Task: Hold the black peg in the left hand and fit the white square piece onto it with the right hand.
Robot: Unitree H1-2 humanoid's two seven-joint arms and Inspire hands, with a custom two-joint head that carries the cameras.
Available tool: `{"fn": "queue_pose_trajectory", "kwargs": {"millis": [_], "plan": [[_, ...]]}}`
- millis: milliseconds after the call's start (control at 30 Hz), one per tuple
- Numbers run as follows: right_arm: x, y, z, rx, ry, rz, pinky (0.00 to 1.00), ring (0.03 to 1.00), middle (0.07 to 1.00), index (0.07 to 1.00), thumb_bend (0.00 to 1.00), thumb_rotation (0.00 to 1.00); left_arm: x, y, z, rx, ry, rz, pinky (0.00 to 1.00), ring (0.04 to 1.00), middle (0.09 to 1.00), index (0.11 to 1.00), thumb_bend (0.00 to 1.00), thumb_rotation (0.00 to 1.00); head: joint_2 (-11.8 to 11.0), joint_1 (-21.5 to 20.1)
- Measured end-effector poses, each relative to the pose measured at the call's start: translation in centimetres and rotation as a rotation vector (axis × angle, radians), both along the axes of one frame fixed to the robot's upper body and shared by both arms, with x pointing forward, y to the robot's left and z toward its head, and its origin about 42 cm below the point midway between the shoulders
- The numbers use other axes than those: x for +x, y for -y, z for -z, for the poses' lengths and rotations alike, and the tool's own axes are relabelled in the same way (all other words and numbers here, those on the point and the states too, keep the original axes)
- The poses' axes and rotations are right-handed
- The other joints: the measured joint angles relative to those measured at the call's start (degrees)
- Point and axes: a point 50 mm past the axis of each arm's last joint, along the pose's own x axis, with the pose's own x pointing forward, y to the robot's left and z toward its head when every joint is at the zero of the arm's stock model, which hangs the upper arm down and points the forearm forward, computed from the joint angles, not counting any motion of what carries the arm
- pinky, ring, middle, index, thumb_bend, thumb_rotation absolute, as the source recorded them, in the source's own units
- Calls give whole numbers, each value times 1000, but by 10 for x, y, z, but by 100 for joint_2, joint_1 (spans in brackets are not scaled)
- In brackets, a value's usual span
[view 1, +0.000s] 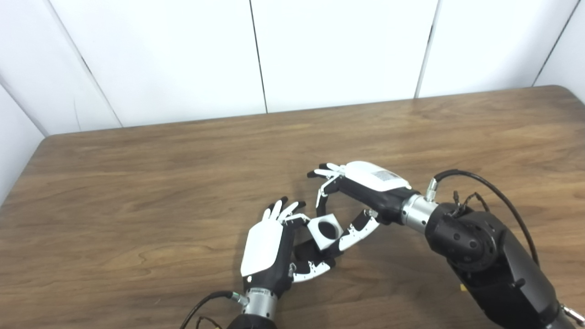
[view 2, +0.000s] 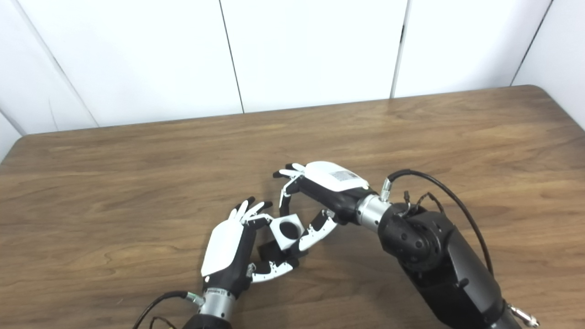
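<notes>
- White wall panels stand behind the brown wooden counter point(view 1: 137, 183).
- Left hand point(view 1: 267, 249) grips the black peg point(view 2: 269, 250), mostly hidden.
- Right hand point(view 1: 361, 192) pinches the white square piece point(view 1: 324, 232), which sits at the peg's upper end, its round hole facing up.

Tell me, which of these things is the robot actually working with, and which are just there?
In the job:
- white square piece, with a round hole, held between both hands
- black peg, mostly hidden under it
- left hand
- right hand

Just there:
- wooden table
- white wall panels
- cables on the arms
</notes>
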Motion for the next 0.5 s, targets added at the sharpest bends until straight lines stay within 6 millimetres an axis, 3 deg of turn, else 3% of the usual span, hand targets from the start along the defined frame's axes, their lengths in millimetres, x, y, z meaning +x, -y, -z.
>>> {"fn": "queue_pose_trajectory", "kwargs": {"millis": [500], "plan": [[0, 2, 0, -37, 18, -19, 986, 1000, 935, 494, 520, 163, 0, 2, 0, 0, -2, 4, 1000, 983, 885, 491, 518, 71, 53, 18]]}}
